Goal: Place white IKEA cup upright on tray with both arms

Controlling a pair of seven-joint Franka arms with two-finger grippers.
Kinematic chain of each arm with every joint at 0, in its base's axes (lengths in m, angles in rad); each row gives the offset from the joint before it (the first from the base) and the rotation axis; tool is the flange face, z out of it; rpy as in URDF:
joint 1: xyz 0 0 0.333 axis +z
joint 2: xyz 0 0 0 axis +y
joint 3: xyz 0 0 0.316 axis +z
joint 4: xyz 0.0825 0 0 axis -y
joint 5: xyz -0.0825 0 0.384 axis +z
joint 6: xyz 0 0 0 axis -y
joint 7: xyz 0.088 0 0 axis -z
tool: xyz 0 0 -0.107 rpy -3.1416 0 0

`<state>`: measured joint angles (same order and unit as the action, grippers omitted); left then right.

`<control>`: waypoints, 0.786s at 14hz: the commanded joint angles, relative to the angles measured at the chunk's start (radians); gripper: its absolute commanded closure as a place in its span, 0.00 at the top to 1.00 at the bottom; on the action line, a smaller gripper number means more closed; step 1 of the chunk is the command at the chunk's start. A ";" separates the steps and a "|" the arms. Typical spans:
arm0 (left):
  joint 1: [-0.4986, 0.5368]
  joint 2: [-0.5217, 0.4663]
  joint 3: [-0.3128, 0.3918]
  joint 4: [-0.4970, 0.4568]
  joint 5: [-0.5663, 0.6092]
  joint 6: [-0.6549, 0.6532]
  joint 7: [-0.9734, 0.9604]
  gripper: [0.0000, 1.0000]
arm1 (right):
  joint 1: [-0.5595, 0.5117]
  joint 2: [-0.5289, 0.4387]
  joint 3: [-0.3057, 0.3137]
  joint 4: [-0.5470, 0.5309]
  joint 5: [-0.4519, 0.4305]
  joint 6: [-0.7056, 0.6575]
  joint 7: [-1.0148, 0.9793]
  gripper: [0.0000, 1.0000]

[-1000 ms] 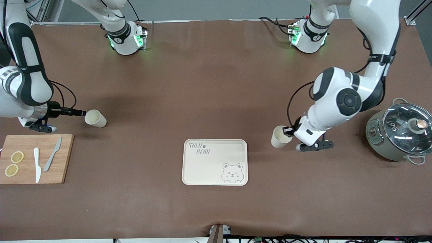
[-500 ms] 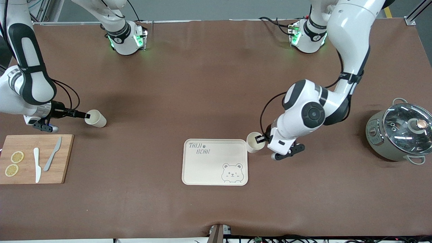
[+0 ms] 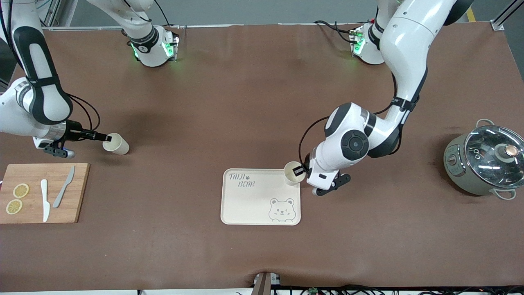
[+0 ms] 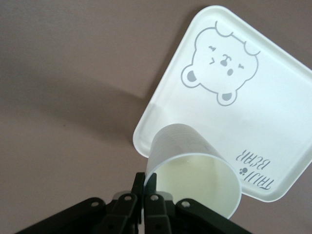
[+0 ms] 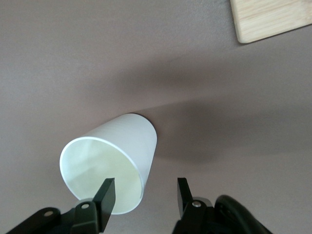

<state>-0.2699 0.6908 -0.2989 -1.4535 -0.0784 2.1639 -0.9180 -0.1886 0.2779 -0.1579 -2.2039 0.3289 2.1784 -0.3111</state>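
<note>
Having carried cup (image 3: 293,172) over tray (image 3: 245,205), left gripper (image 3: 301,170) pinches rim; right gripper (image 3: 105,138) open.

A: Non-task items on the desk (image 3: 245,102)?
B: Wooden cutting board (image 3: 77,192) at the right arm's end, carrying two lemon slices (image 3: 17,198), a white knife (image 3: 44,200) and a grey knife (image 3: 64,186).
A: Left arm's end?
B: Grey pot (image 3: 458,164), glass lid (image 3: 493,153) on.

Front view. The left gripper (image 3: 300,170) pinches the rim of a white cup (image 3: 293,172), held over the tray (image 3: 260,197) at its corner toward the left arm's end. The right gripper (image 3: 103,138) is at the rim of a second cup (image 3: 116,144) standing upright on the table (image 3: 245,102). A wooden cutting board (image 3: 43,193) carries two knives (image 3: 53,193) and lemon slices (image 3: 17,198). A lidded pot (image 3: 486,161) stands at the left arm's end.
</note>
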 commanded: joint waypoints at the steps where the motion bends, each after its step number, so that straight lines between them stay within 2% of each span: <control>1: -0.014 0.056 0.009 0.064 -0.012 0.042 -0.019 0.00 | -0.008 -0.029 0.009 -0.051 0.032 0.049 -0.022 0.58; 3: -0.012 0.078 0.015 0.065 -0.011 0.077 -0.013 0.00 | -0.005 -0.031 0.011 -0.071 0.051 0.075 -0.023 0.43; 5: -0.026 0.104 0.044 0.065 -0.011 0.120 -0.012 0.00 | 0.001 -0.031 0.011 -0.074 0.056 0.075 -0.028 0.37; 6: -0.034 0.110 0.052 0.064 -0.006 0.131 -0.012 0.00 | 0.001 -0.029 0.011 -0.074 0.058 0.075 -0.040 0.25; 7: -0.037 0.111 0.055 0.064 -0.006 0.131 -0.012 0.00 | 0.000 -0.029 0.011 -0.074 0.067 0.074 -0.043 0.06; 8: -0.037 0.112 0.057 0.064 -0.004 0.131 -0.012 0.00 | 0.000 -0.029 0.011 -0.074 0.074 0.070 -0.045 0.00; 10: -0.038 0.119 0.057 0.064 -0.006 0.132 -0.012 0.02 | 0.000 -0.031 0.011 -0.069 0.079 0.066 -0.057 0.00; 11: -0.040 0.122 0.057 0.064 -0.004 0.132 -0.013 0.14 | 0.000 -0.037 0.009 -0.065 0.079 0.061 -0.059 0.00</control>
<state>-0.2901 0.7991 -0.2590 -1.4151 -0.0784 2.2945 -0.9238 -0.1869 0.2774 -0.1505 -2.2475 0.3759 2.2373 -0.3411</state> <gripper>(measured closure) 0.969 0.978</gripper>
